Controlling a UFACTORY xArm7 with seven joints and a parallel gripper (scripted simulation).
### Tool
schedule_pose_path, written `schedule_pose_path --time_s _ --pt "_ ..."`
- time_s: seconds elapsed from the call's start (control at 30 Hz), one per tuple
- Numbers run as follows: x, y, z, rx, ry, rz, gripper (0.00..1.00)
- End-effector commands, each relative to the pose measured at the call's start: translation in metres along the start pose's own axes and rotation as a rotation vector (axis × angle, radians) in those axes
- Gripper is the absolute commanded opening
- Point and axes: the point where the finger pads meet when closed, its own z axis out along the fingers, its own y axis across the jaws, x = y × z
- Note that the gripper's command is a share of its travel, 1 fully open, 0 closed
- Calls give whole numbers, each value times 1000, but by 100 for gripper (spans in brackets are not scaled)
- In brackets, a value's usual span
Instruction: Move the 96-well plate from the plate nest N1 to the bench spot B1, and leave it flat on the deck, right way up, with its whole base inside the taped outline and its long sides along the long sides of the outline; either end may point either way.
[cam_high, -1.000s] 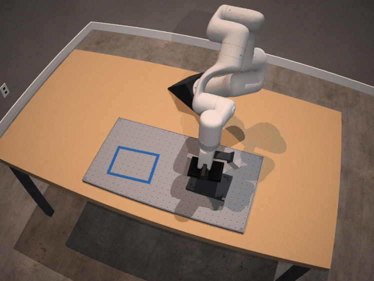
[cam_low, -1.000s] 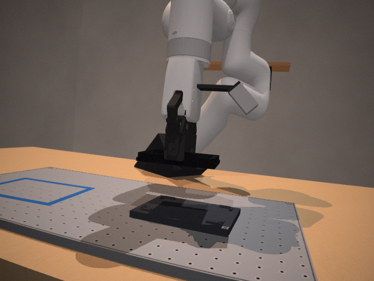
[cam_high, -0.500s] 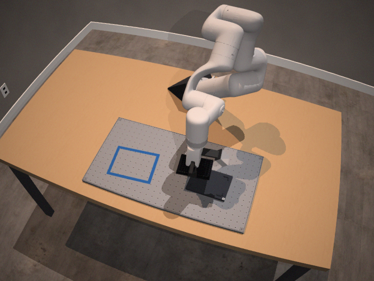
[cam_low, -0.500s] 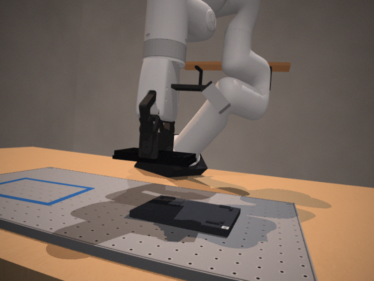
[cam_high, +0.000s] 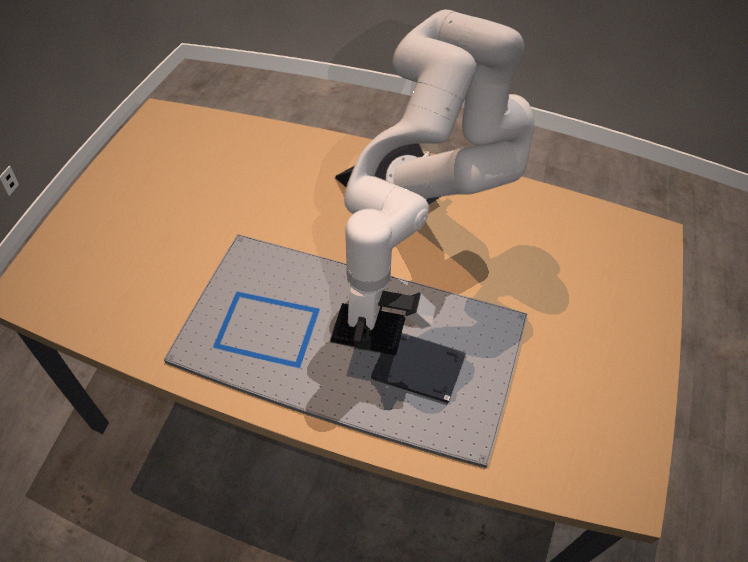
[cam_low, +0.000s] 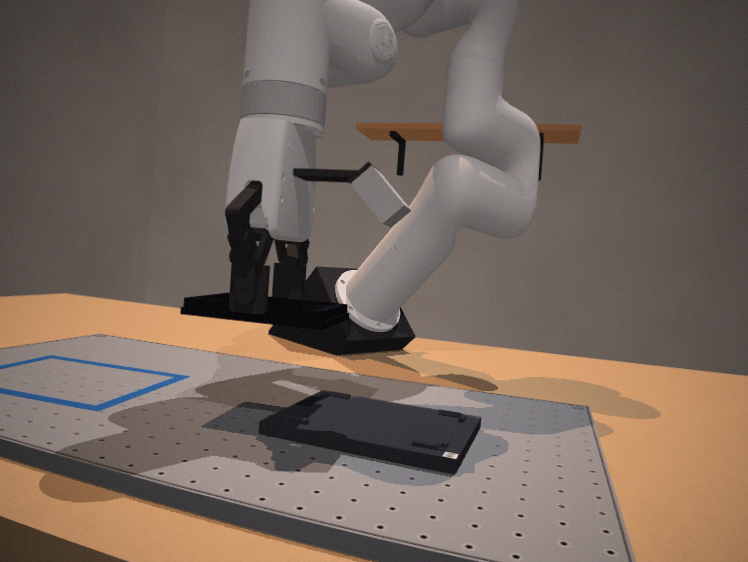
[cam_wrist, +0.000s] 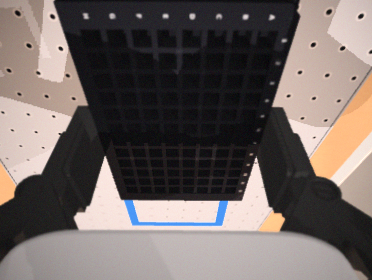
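My gripper is shut on the black 96-well plate across its short width and holds it level, well above the deck. The plate also shows in the side view and fills the wrist view, with a finger on each long side. The empty black plate nest lies on the deck to the right of the plate, and it shows in the side view. The blue taped outline is on the left part of the deck, apart from the plate. Its far edge shows in the wrist view.
The grey perforated deck lies on the orange table. The arm's black base stands behind the deck. A small shelf hangs on the far wall.
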Motion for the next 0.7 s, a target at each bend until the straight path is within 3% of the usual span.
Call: schedule_pose_path --time_s 0.0,0.67 --pt "-13 1 -1 -3 -1 0 0" --pt "-73 -2 2 -3 -1 0 0"
